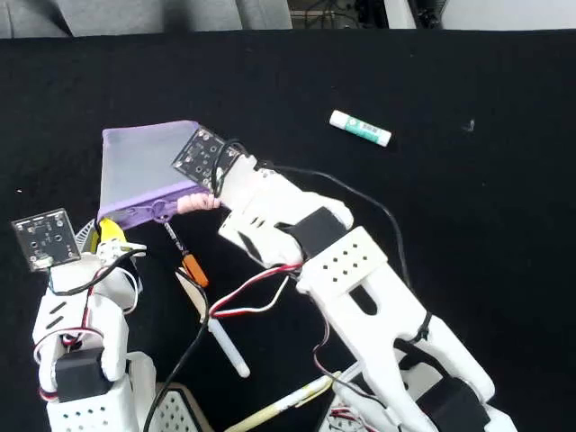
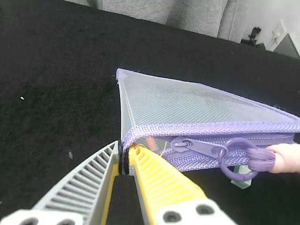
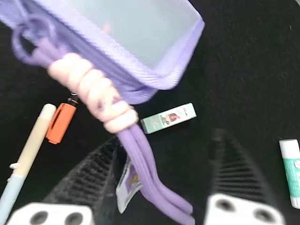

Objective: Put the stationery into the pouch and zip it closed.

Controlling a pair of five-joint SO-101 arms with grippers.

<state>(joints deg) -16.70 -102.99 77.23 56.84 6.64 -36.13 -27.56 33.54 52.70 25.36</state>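
Note:
The purple mesh pouch (image 1: 144, 166) lies at the left of the black table. My left gripper (image 2: 125, 157), with one grey and one yellow finger, is shut on the pouch's near corner (image 2: 129, 138). The zipper pull (image 2: 183, 143) sits near that corner, with a purple ring (image 2: 234, 161) and a pink knotted cord (image 3: 91, 89) on it. My right gripper (image 3: 168, 164) hangs open over the cord and its purple straps (image 3: 145, 164), beside the pouch's other end. A glue stick (image 1: 360, 128) lies far right. An orange-capped pen (image 1: 192, 264), a white pen (image 1: 227, 346) and a small green box (image 3: 168, 118) lie near the pouch.
A pale yellow pencil (image 1: 279, 407) lies at the front between the arm bases. Red, white and black cables (image 1: 261, 288) run across the right arm. The table's far edge (image 1: 288, 31) is at the back, with open black surface on the right.

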